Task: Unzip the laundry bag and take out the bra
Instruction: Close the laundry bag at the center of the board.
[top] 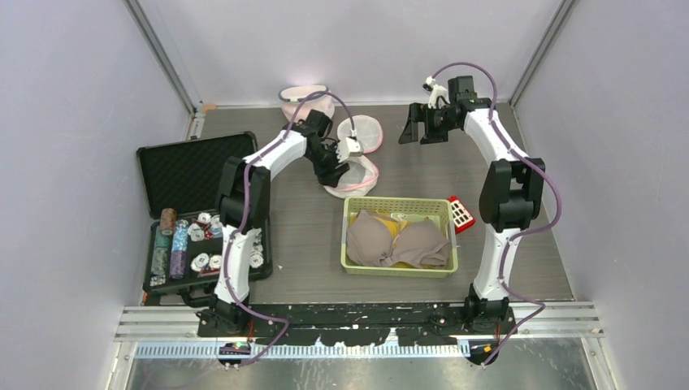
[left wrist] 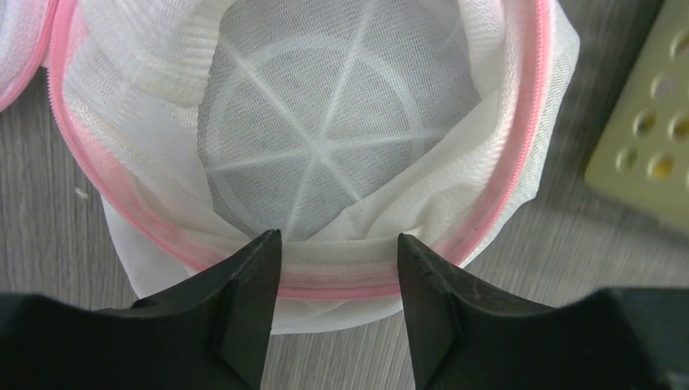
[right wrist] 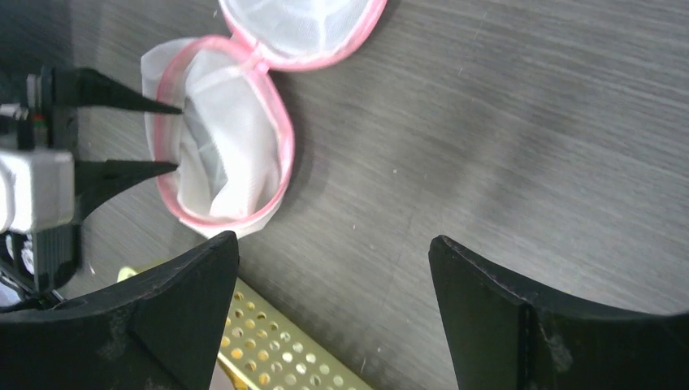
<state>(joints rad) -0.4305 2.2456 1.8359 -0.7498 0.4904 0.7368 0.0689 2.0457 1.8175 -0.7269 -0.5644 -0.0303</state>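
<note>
I am holding my left gripper [left wrist: 337,248] low over the laundry bag [left wrist: 325,138], with my 2 fingers standing apart and their tips at the near rim. The rim's white mesh and pink zipper [left wrist: 532,122] are running across the gap between them. I am not pinching the fabric, and nothing is held. The bag is lying unzipped on the table [top: 309,223], its 2 round halves spread side by side and joined at 1 edge. Through the mesh of the half under me, a spoked white disc is showing at the bottom.

The bra [top: 398,244], beige, is lying in the green basket [top: 398,203], with something yellow partly under it. The basket is sitting just beside the bag on the side towards my bases, near enough that 1 perforated corner is showing at the edge of my left wrist view.

I am hovering my right gripper [right wrist: 333,260] above bare table to the right of the bag, jaws spread wide and holding nothing. From there I am looking across at the bag, at my left fingertips and at a corner of the basket.

To my left, an open black case [top: 191,171] is taking up the table edge, with poker chips [top: 180,240] in its lower half. A small red object [top: 461,213] is lying against the basket's right side. At the far wall, a pink-and-white thing [top: 305,96] is sitting behind my left arm. I cannot tell what it is.
</note>
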